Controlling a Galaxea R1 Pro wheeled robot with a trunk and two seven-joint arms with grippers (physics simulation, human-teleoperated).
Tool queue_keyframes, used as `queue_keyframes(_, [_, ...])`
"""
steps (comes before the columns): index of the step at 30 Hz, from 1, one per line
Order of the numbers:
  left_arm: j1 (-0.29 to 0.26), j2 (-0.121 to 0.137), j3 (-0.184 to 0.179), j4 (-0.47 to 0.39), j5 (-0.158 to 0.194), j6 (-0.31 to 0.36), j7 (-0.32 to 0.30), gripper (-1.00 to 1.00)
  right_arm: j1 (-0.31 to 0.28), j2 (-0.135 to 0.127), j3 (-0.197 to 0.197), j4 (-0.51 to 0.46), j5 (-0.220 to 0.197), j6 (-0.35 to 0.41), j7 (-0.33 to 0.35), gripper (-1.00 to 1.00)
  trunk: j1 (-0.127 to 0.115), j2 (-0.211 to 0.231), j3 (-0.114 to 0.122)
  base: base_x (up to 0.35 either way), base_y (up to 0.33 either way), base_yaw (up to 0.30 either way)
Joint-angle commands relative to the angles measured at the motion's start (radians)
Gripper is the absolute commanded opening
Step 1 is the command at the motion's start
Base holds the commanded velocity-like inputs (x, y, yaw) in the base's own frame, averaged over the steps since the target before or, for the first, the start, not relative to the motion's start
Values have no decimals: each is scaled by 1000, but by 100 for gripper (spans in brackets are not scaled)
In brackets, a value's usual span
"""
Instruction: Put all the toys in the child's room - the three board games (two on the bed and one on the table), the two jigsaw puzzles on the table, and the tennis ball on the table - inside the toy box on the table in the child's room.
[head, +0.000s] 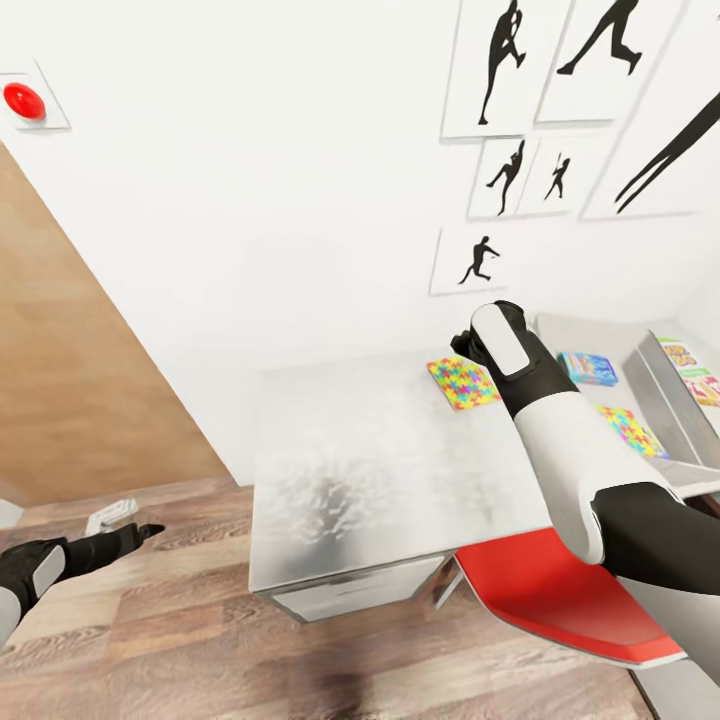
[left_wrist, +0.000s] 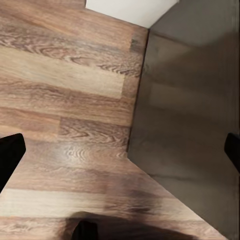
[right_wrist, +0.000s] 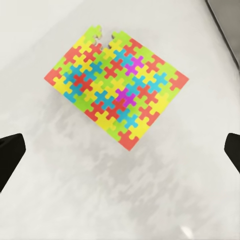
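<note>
Right gripper (head: 468, 345): mostly hidden in the head view behind own white-and-black wrist; in the right wrist view, two dark fingertips (right_wrist: 10, 152) at opposite edges, spread wide, nothing between, cut off by the frame.
Left gripper (head: 148, 528): low over the wood floor (head: 150, 640), off the desk's left side; dark fingertips at the far edges of the left wrist view, spread wide and empty.
Desk (head: 370, 470): white glossy top with mottled reflections, dark grey side panel (left_wrist: 190, 110), one white drawer front visible under the near edge; right end cut off by the arm and frame.
Jigsaw puzzles, two counted: first jigsaw puzzle (head: 463, 382), thin square mat of interlocking yellow, green, blue, red and purple pieces, ragged notch at one corner, flat near the desk's back edge, just beside the right gripper; second jigsaw puzzle (head: 632, 430), same make, inside the toy box, partly hidden by the forearm.
Toy box (head: 590, 335): grey bin, sloping walls, at the desk's right end, partly cut off.
Board games, two discernible: blue box (head: 588, 368) in the toy box; white-green box (head: 695, 372) at the frame edge, print hard to read, position relative to the bin unclear.
Red chair seat (head: 550, 590): smooth, under the desk's near edge.
Wall prints (head: 520, 170): black silhouettes, six counted, some cropped.
</note>
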Motion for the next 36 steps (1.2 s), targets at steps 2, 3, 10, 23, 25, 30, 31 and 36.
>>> queue_keyframes(2, [-1, 1, 9, -2, -11, 8, -22, 100, -1, 0, 3, -1, -7, 4, -7, 100, 1, -2, -5, 0, 0, 0])
queue_keyframes(3, [-1, 2, 7, -2, -11, 9, -31, 100, -1, -1, 3, 0, -7, 5, -6, 100, 1, -2, -7, 0, 0, 0])
queue_keyframes(10, [0, -1, 1, -1, -26, 10, 54, 100, -1, -2, 4, 0, -7, 5, -5, 100, 1, -2, -18, 0, 0, 0])
queue_keyframes(23, [68, -8, -8, 1, -47, -35, 276, 100, -2, -3, 4, 0, -7, 5, -5, 100, 1, -2, -40, 0, 0, 0])
queue_keyframes(25, [92, -10, -14, 2, -57, -53, 296, 100, -2, -3, 4, -1, -7, 5, -5, 100, 1, -2, -43, 0, 0, 0])
queue_keyframes(30, [150, -20, -27, 3, -101, -110, 361, 100, -7, -3, 4, -2, -7, 5, -4, 100, 1, -2, -51, 0, 0, 0])
queue_keyframes(31, [160, -20, -28, 3, -109, -122, 375, 100, -9, -3, 4, -2, -7, 5, -4, 100, 1, -2, -53, 0, 0, 0])
queue_keyframes(36, [215, -23, -31, 5, -135, -174, 450, 100, -18, -4, 4, -1, -8, 6, -4, 100, 1, -2, -61, 0, 0, 0])
